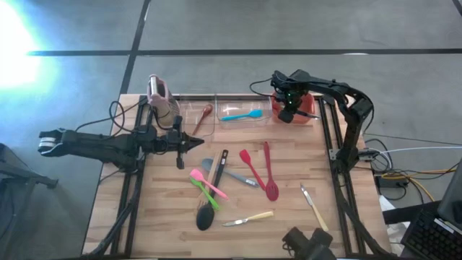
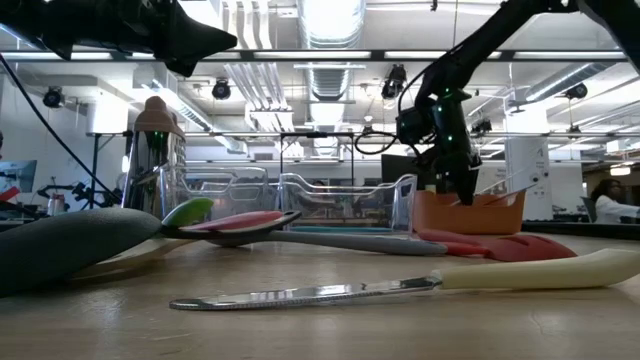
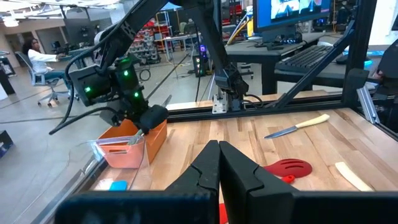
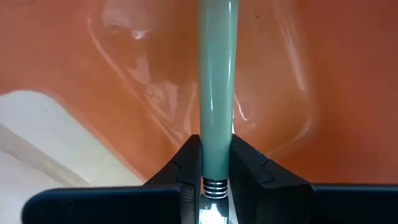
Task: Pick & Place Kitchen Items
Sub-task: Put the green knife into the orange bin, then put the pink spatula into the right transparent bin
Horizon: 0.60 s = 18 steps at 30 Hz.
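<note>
Right gripper (image 4: pixel 214 163) clamped on pale-green utensil handle (image 4: pixel 216 81), poised over red-orange bin (image 1: pixel 302 115) for drop-off. Left gripper (image 3: pixel 219 163) closed, empty, waiting mid-table. Remaining utensils (image 1: pixel 249 170) scattered on table (image 1: pixel 166 231).

This is a robotics lab or open workshop hall, not a kitchen; the wooden table (image 1: pixel 289 217) sits in a black metal frame (image 1: pixel 345 195) on a bare concrete floor (image 1: pixel 238 25). Exposed ceiling ducts (image 2: pixel 330 75) and strip lights (image 2: pixel 330 15) run overhead; desks with a monitor (image 3: pixel 298 15), a keyboard (image 3: pixel 311 55) and a seated person (image 3: pixel 37 59) fill the room behind.
</note>
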Motion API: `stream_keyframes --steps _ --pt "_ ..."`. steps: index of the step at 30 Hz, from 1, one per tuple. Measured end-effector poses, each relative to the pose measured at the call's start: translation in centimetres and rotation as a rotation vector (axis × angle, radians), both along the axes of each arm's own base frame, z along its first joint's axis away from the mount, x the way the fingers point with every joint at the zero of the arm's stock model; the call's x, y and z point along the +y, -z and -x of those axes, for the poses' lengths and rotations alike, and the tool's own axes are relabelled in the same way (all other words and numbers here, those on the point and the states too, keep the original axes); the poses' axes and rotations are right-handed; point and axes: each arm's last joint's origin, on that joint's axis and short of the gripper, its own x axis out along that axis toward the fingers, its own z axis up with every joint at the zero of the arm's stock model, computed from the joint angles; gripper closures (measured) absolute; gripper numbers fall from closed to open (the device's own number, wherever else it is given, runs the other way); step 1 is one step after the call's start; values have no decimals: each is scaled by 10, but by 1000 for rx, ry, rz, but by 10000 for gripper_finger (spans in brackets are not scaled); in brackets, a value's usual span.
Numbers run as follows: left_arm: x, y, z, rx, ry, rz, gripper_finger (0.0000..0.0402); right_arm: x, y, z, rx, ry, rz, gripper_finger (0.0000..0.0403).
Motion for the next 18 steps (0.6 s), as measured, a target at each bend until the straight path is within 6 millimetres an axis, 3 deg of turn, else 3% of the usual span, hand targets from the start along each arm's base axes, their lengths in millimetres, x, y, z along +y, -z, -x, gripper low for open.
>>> stream_keyframes --steps 12,18 --pt "0 0 0 1 0 0 394 -8 8 -2 -4 7 -23 361" --pt "0 0 0 1 0 -1 394 -14 -4 -9 -55 10 14 279"
